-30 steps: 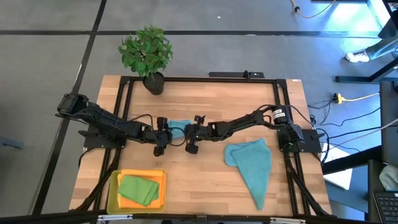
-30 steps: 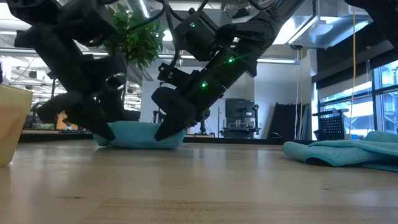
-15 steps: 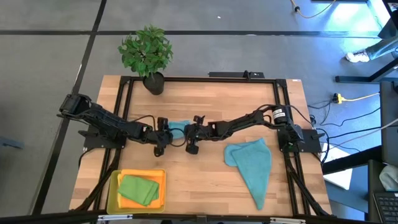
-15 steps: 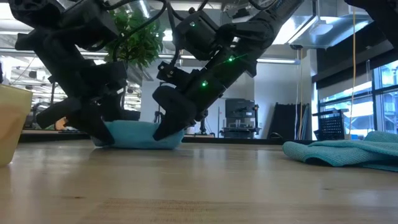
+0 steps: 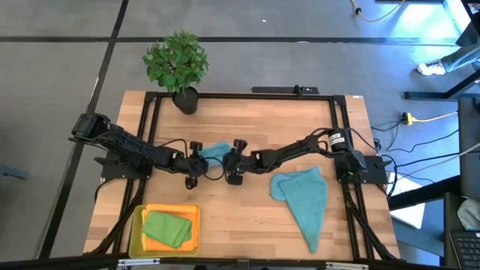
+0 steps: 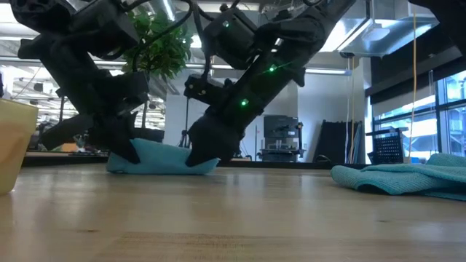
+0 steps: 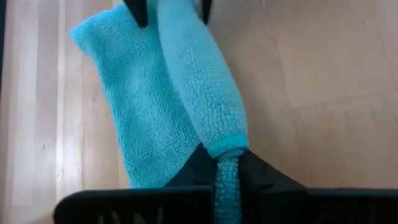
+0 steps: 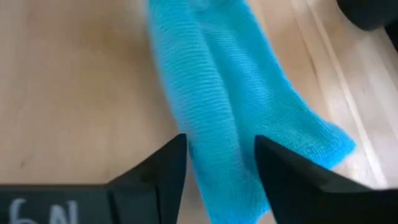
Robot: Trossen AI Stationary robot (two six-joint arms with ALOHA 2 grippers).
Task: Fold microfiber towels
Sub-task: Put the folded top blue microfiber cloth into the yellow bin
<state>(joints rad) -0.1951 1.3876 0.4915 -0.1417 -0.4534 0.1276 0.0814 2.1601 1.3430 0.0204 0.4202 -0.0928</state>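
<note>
Centrally, teal towel [image 5: 215, 152] between both jaws

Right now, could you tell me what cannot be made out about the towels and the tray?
- Teal towel between the arms: high view, both grippers cover its ends.
- Its fold count: low view, the arms block it.
- Yellow tray: low view, cut off by the picture edge.
- Green towel: high view, its layers are too small to count.
</note>
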